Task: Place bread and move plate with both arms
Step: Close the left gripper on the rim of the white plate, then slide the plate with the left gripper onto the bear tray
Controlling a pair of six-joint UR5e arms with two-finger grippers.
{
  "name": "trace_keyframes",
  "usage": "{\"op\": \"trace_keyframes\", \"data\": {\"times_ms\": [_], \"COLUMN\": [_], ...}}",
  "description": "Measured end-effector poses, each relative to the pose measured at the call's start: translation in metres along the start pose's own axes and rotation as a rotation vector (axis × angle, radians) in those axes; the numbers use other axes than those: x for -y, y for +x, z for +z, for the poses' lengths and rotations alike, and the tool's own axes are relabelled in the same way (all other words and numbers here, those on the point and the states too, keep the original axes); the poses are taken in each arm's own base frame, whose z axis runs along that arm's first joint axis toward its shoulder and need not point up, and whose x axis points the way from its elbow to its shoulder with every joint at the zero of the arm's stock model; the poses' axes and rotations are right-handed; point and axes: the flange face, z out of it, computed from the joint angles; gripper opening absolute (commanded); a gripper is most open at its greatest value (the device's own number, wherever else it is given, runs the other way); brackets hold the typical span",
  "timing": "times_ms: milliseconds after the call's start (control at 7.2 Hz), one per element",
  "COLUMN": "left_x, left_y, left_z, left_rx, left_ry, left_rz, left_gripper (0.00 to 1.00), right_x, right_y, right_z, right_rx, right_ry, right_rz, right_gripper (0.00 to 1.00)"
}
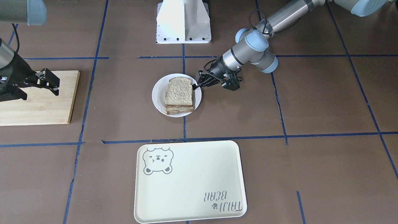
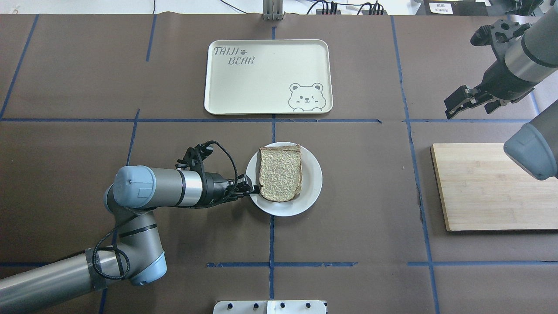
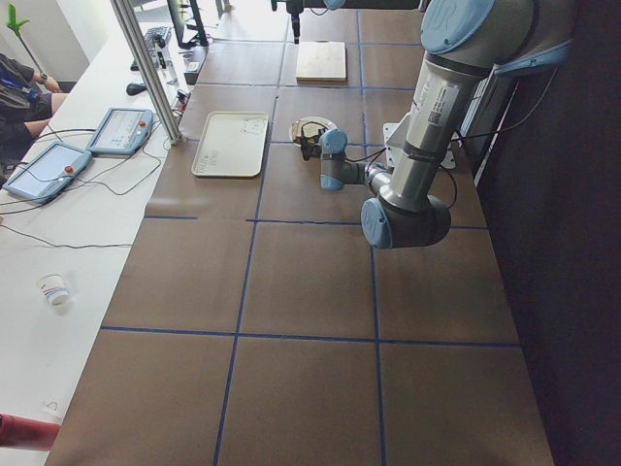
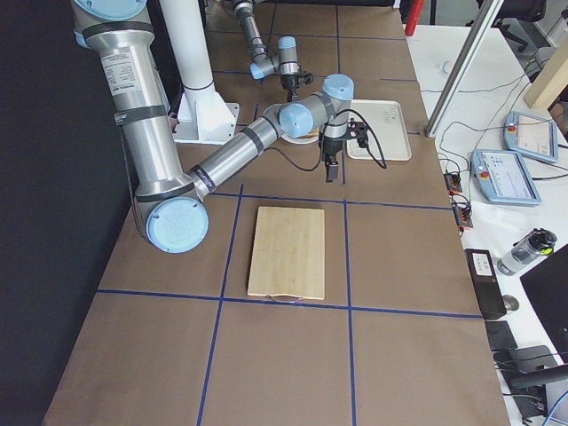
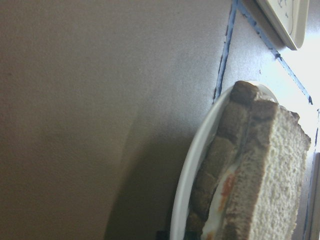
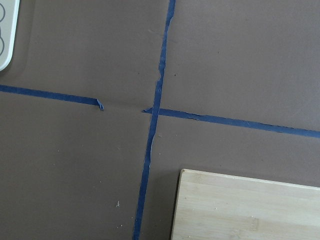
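The bread [image 1: 179, 90] lies as the top slice of a stack on the small white plate [image 1: 158, 96] at the table's middle. It also shows in the overhead view [image 2: 280, 172] on the plate [image 2: 311, 183]. My left gripper [image 1: 196, 86] lies low and tilted at the plate's rim on the robot's left, its jaws closed on the rim [image 2: 254, 190]. The left wrist view shows the rim [image 5: 192, 170] edge-on and the bread [image 5: 280, 175] over white and orange filling. My right gripper [image 1: 51, 82] hangs open and empty above the wooden board [image 1: 37, 105], far from the plate.
The cream bear tray [image 2: 261, 87] lies beyond the plate, on the far side from the robot. The wooden board [image 2: 488, 192] lies on the robot's right. The white pedestal [image 1: 183, 21] stands at the robot's base. Blue tape lines cross the brown table.
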Motion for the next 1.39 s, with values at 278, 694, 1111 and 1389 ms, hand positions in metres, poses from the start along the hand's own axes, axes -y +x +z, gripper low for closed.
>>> {"op": "trace_keyframes", "data": {"times_ms": [278,694,1111,1389], "left_x": [-0.002,0.007,0.041,0.071], "left_y": [0.012,0.035,0.071,0.077], "left_z": [-0.006,-0.026,-0.040,-0.025], "left_rx": [-0.034,-0.152,-0.301,-0.360], "left_ry": [-0.005,-0.010,0.127,0.302], "left_rz": [-0.020,-0.092,-0.209,-0.284], "left_gripper": [0.00,0.00,0.00,0.00], "right_x": [0.001,-0.002,-0.003,-0.001], "right_y": [0.003,0.024,0.047,0.060], "right_z": [-0.002,-0.003,-0.004,-0.007], "right_rx": [0.000,-0.014,-0.027,-0.027], "right_ry": [0.004,0.003,0.002,0.002], "right_rz": [-0.001,-0.015,-0.012,-0.014], "right_gripper": [1.00,1.00,1.00,1.00]}}
